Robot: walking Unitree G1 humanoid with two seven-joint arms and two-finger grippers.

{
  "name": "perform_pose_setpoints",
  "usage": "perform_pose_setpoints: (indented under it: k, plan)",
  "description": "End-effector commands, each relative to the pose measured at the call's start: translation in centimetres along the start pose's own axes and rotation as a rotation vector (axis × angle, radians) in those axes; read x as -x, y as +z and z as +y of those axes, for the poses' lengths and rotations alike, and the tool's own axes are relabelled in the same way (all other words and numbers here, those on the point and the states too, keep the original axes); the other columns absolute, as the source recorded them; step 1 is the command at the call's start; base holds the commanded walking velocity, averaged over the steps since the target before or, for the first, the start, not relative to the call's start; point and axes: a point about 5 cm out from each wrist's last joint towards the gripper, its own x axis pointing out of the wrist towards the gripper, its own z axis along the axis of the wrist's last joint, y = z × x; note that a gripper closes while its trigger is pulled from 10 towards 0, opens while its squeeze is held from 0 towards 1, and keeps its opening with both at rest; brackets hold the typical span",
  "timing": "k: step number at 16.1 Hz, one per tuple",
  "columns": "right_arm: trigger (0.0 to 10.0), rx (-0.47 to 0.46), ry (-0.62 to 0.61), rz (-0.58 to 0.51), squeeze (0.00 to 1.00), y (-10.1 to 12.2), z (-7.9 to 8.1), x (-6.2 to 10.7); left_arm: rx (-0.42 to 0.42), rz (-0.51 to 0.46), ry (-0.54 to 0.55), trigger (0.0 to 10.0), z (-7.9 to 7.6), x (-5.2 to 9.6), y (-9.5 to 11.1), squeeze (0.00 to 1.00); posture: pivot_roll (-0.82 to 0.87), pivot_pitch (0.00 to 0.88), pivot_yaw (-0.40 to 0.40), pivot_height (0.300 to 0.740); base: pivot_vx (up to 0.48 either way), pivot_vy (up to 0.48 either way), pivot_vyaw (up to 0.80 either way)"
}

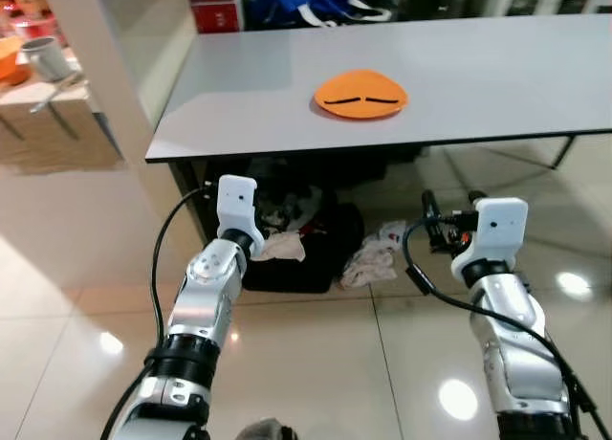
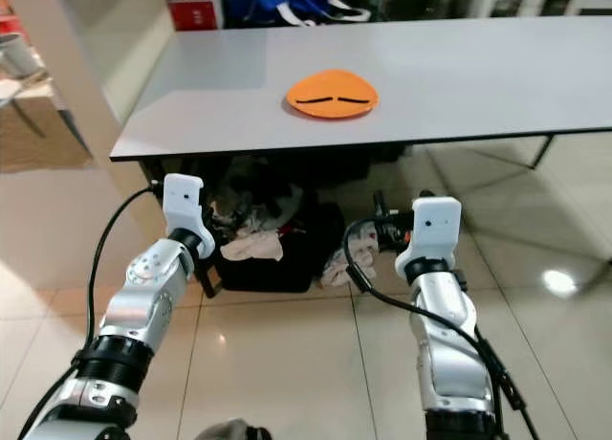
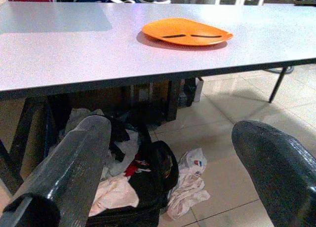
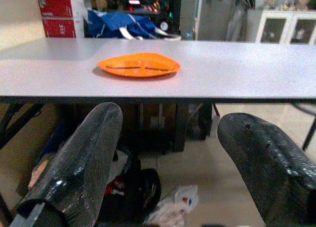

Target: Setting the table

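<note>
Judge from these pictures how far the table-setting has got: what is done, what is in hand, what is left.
Done: one orange plate lies on the grey table, near its front edge. In hand: nothing; the left pincer and right pincer are both open and empty, held in front of the table edge over the tiled floor. Left: no other tableware can be seen on the table, so most of the setting probably remains.

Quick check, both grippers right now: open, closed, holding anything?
Left gripper: open, holding nothing, held in front of the table edge.
Right gripper: open, holding nothing, also in front of the table edge, facing the orange plate.
</note>
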Motion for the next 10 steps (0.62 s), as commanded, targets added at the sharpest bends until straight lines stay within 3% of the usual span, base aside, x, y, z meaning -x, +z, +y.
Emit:
perform_pose_setpoints:
  k: [1, 8, 10]
  plan:
    - [10.0, -0.015, 0.006, 0.012, 0.0, -0.32, 0.23, 0.09, -0.013, 0.024, 0.022, 10.0, 0.39, -0.18, -0.07, 0.0, -0.02, 0.0, 0.087, 0.74, 0.0, 0.48, 0.0]
    - [10.0, -0.037, 0.026, 0.016, 0.0, -0.76, 0.65, 0.24, -0.054, 0.027, 0.062, 10.0, 0.62, -0.47, -0.02, 0.0, -0.02, 0.0, 0.094, 0.74, 0.0, 0.48, 0.0]
    - [10.0, -0.03, 0.041, 0.012, 0.0, -0.69, 0.78, 0.22, -0.057, 0.028, 0.061, 10.0, 0.48, -0.49, -0.08, 0.0, -0.02, 0.0, 0.094, 0.74, 0.0, 0.48, 0.71]
